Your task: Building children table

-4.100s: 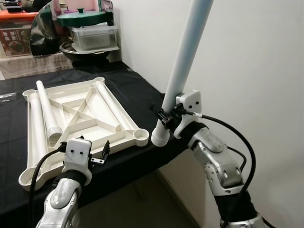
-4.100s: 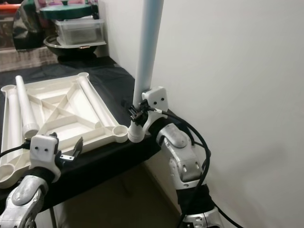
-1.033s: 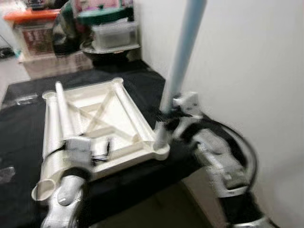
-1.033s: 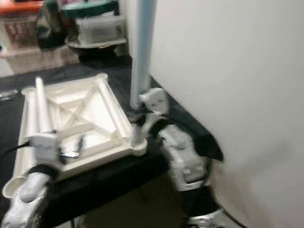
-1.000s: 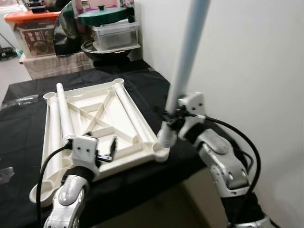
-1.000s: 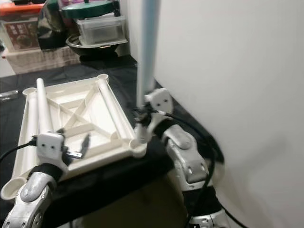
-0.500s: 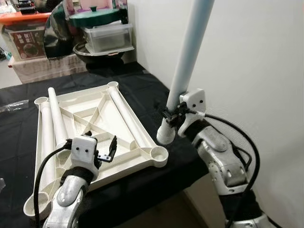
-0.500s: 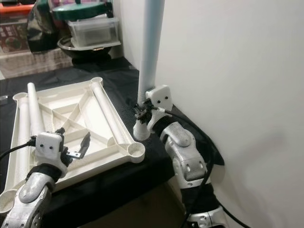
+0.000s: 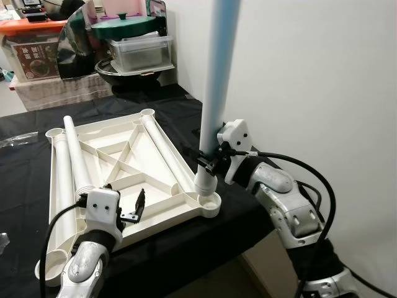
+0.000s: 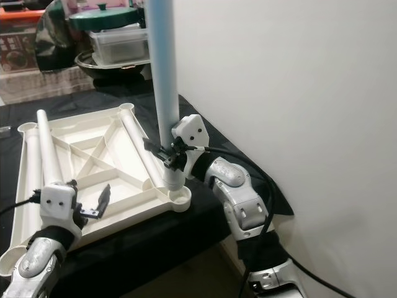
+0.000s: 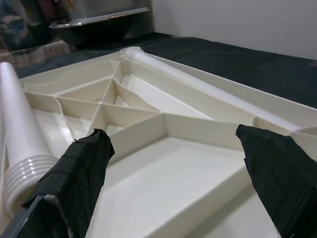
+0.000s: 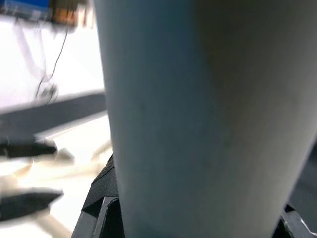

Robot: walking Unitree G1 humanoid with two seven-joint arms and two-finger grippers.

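— Looking through the eye views, we see our right gripper (image 9: 208,158) clamped around the pale blue plastic leg tube (image 9: 215,87), upright at the near right corner socket of the cream ribbed plastic tabletop (image 9: 127,164).
— Our left wrist view shows the left gripper (image 11: 173,168) spread wide over it; the right wrist view, blue tube pinched.

Wall (image 9: 322,93) crowds upright leg (image 9: 217,87)

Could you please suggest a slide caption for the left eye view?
Right gripper holds a table leg upright over the corner socket of the upturned tabletop.
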